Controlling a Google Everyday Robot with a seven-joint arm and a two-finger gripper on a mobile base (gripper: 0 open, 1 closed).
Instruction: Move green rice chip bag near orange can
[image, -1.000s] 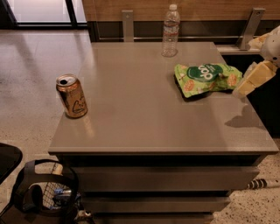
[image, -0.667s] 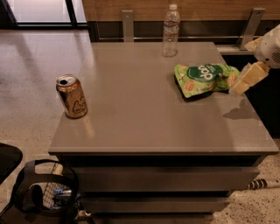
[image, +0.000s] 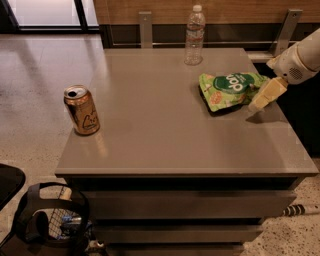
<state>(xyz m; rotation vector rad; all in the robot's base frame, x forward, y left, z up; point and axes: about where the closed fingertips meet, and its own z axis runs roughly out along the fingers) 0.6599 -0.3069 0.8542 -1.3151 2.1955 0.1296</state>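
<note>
The grey table carried the green rice chip bag, lying flat at its two o'clock. My gripper hung at the bag's three o'clock, just beside its edge; it was spread fully open. The orange can stood upright at nine, well apart. I judged the pouch light, soft and slippery, its chips fragile, and best pinched by that near sealed edge.

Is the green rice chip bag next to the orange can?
No: the green rice chip bag lies far right by the end effector; the orange can stands far left.
</note>
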